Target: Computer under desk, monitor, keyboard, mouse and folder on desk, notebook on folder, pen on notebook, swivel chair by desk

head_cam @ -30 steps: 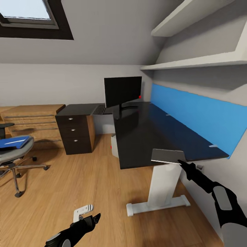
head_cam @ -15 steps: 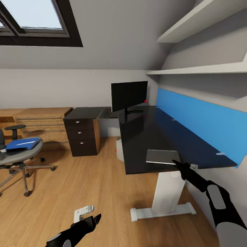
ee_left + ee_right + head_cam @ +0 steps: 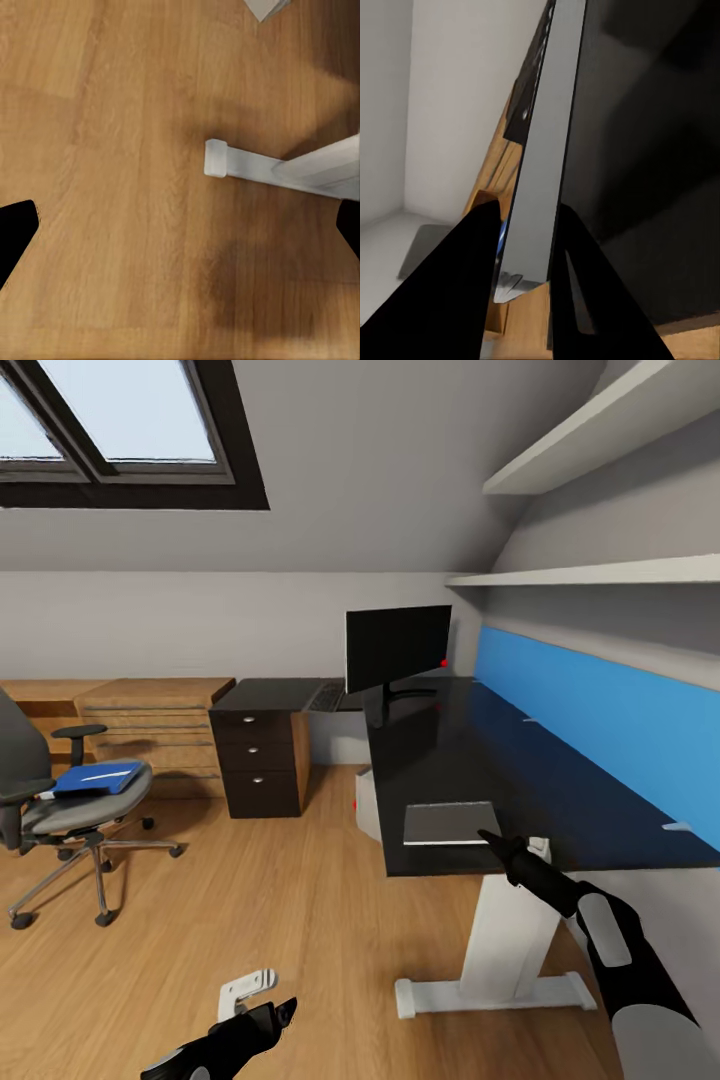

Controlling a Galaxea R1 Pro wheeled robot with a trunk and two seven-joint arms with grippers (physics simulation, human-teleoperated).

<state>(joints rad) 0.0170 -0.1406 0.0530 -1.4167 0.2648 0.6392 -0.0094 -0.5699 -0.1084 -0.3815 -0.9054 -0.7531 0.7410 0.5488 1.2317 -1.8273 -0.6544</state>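
Two black fingers [image 3: 472, 285] of the right gripper [image 3: 497, 844] pinch the grey notebook [image 3: 450, 823], flat at the desk's [image 3: 450, 760] six o'clock edge. At nine o'clock, the blue folder [image 3: 95, 778] lies on the swivel chair [image 3: 70, 810]. Left gripper [image 3: 280, 1012] hangs spread, empty, over the floor.

head view high over desk [image 3: 450, 760]; wrist views close, sharing its white leg [image 3: 300, 166] and top
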